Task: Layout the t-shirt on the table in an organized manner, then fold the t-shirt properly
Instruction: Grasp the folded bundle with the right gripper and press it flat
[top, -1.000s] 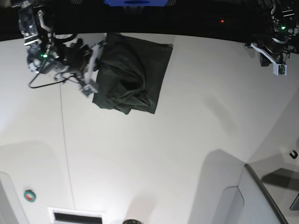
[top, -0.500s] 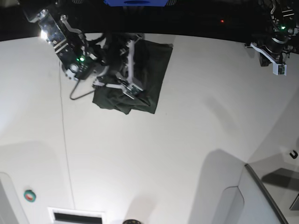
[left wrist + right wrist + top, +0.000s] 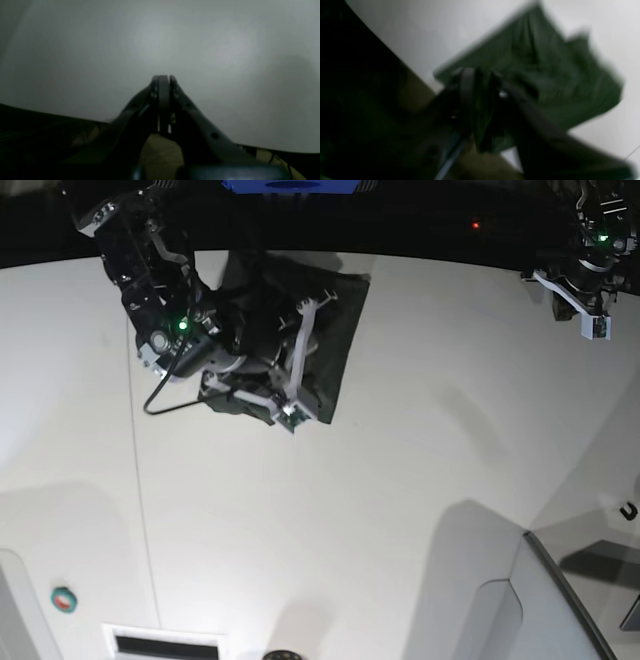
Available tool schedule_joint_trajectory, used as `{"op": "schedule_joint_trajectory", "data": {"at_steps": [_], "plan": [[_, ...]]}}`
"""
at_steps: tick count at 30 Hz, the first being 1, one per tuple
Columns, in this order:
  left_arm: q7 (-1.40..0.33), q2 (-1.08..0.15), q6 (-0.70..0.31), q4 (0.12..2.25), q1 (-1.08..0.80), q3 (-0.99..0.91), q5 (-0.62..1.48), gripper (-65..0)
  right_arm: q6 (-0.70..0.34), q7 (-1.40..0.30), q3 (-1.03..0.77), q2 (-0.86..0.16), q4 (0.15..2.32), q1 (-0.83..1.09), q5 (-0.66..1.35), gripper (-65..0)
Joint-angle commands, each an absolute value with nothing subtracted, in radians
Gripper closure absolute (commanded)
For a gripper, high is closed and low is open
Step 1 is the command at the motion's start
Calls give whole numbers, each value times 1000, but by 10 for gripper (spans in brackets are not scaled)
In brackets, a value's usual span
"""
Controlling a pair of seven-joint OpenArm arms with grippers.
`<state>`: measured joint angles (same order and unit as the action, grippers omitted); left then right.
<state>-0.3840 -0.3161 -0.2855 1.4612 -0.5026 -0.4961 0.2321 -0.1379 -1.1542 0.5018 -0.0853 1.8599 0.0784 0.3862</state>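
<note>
T-shirt (image 3: 335, 330) on table (image 3: 400, 480) (seemingly bunched, blurred).

I see my left gripper (image 3: 163, 82) with its jaws pressed together, holding nothing. Beyond it lies bare white table (image 3: 225, 62).

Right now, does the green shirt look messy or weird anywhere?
Yes. The t-shirt is not flat: it lies bunched and wrinkled at the far edge of the table, with folds piled unevenly. The right gripper is partly open above the cloth. The left gripper is shut, far from the shirt.
</note>
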Motion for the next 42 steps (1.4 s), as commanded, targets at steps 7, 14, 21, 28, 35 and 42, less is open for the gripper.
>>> {"op": "schedule_joint_trajectory", "data": {"at_steps": [7,14,21,28,35,42], "plan": [[-364,-332,-280,1474,-507,-503,234,0,-134,-1073,504,-90,1762,54,403,-291],[-364,-332,-280,1474,-509,-507,234,0,-134,-1035,504,-88,1664,38,401,-291],[-364,-332,-280,1474,-509,-507,234,0,-134,-1035,504,-88,1653,22,403,-87],[-364,-332,-280,1474,-509,-509,234,0,-136,-1041,506,-79,1653,10,406,-47],[-364,-332,-280,1455,-503,-509,234,0,-136,-1044,545,-44,1652,-13,406,-6],[-364,-332,-280,1454,-509,-510,234,0,-136,-1044,615,-15,1626,-54,406,-8]]}}
